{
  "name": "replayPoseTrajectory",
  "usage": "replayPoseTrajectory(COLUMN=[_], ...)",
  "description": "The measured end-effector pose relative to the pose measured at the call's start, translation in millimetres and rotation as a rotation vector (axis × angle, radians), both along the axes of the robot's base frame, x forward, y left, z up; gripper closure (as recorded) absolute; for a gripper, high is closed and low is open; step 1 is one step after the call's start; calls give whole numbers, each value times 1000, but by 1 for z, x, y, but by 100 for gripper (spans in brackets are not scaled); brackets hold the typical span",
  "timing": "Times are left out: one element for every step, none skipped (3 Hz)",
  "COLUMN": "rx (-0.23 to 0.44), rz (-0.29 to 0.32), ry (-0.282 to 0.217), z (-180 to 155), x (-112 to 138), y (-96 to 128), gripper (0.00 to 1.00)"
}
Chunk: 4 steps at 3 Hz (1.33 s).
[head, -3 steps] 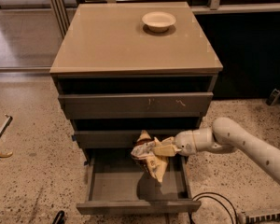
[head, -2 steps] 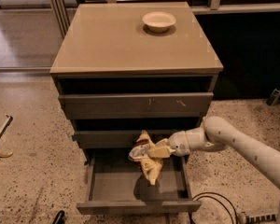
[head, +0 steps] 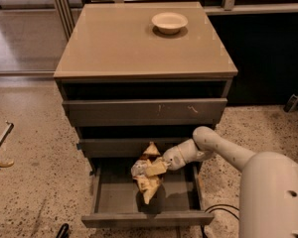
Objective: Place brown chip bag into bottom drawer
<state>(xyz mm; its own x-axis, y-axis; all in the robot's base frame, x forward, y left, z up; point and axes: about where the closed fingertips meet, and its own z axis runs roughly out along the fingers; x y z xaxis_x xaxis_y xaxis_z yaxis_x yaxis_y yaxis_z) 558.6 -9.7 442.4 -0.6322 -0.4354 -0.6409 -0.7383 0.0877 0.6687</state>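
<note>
The brown chip bag (head: 148,175), crumpled foil with tan and whitish patches, hangs over the open bottom drawer (head: 146,218), a wide shallow grey tray pulled out toward me. My gripper (head: 165,165) reaches in from the right and is shut on the bag's right side, holding it above the drawer's floor, roughly over its middle. The bag's lower tip points down into the tray. The white arm (head: 223,150) crosses the drawer's right edge.
A round cream bowl (head: 169,22) sits on the cabinet top (head: 114,43). The two upper drawers (head: 144,112) stand slightly out above the gripper. A black cable (head: 223,211) lies on the speckled floor at right. A dark object (head: 0,145) lies at left.
The arm has moved left and slightly inward, carrying the bag from the drawer's right part to over its middle. The bag hangs a little lower.
</note>
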Motion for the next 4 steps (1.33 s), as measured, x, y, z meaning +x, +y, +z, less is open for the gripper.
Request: replayPoseTrajectory(rx=[-12,-20,-26,-54], rz=[34,41,8,-48], ry=[86,137,165,209], z=[-38,-63,-81,-107], x=[2,3,2,-7], y=[15,20,20,23], gripper=[100,100,100,100])
